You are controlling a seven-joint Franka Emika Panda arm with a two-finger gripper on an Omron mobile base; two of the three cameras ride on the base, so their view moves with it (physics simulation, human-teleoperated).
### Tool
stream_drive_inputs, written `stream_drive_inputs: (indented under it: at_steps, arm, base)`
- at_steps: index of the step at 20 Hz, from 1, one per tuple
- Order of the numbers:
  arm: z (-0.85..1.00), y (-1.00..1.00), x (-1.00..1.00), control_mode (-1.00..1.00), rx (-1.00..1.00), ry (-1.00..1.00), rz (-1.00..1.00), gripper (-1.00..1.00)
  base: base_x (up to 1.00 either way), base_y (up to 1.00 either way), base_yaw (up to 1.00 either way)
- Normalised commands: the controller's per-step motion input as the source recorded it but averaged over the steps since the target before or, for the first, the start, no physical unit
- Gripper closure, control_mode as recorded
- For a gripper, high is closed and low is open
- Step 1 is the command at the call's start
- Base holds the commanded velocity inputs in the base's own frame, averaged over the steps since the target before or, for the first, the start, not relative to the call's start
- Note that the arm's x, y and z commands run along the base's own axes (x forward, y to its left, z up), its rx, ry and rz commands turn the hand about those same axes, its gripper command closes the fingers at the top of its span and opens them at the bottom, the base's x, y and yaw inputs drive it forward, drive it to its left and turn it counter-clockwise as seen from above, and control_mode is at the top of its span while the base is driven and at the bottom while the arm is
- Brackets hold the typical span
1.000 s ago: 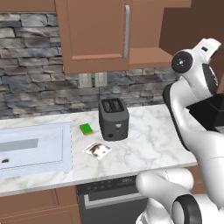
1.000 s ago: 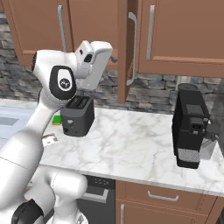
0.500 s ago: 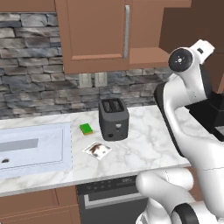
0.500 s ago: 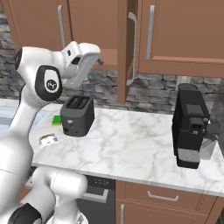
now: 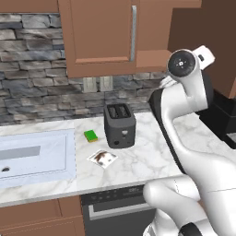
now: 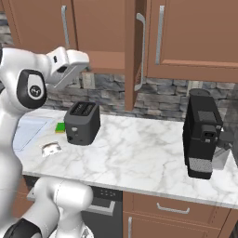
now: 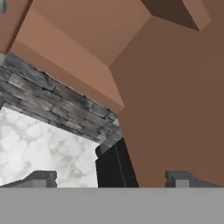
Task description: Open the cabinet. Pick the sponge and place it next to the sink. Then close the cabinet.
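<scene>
A wide brown wall cabinet [image 6: 93, 32] hangs above the marble worktop [image 6: 139, 158]; its right door [image 6: 131, 51] stands swung out edge-on toward the camera, silver bar handle [image 6: 140, 51] showing, while the left door [image 5: 99, 37] is shut. A green sponge can be made out in both base views. The pale white-blue sink [image 5: 34, 159] is set into the worktop at 9 o'clock in the left base view. Just beside its right rim lies the bright green sponge with a yellow edge [image 5: 91, 135], and at 3 o'clock from that a dark toaster [image 5: 119, 125]. A small packet [image 5: 102, 157] lies at 6 o'clock from the toaster. A black coffee machine [image 6: 201, 135] stands well apart at 3 o'clock. The white arm's pincer [image 7: 111, 177] is raised below the cabinet, its fingertips [image 7: 41, 178] spread wide and empty, facing the open door's brown panel
</scene>
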Motion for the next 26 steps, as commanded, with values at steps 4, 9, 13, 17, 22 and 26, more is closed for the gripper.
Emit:
stream_drive_inputs:
  at_steps: [4,9,13,17,22,26]
  arm:
    - [0.00,0.52,-0.14,-1.00,0.16,0.00,0.00,-1.00]
    - [0.00,0.47,-0.12,-1.00,0.20,0.00,0.00,-1.00]
    - [0.00,0.19,-0.16,-1.00,0.23,0.00,0.00,-1.00]
    - [0.08,0.10,-0.11,-1.00,0.21,0.00,0.00,-1.00]
    - [0.05,0.16,0.00,-1.00,0.09,0.00,0.00,-1.00]
    - [0.09,0.14,-0.01,-1.00,0.03,0.00,0.00,-1.00]
  base:
    - [0.00,0.00,0.00]
    - [0.00,0.00,0.00]
    - [0.00,0.00,0.00]
    - [0.00,0.00,0.00]
    - [0.00,0.00,0.00]
    - [0.00,0.00,0.00]
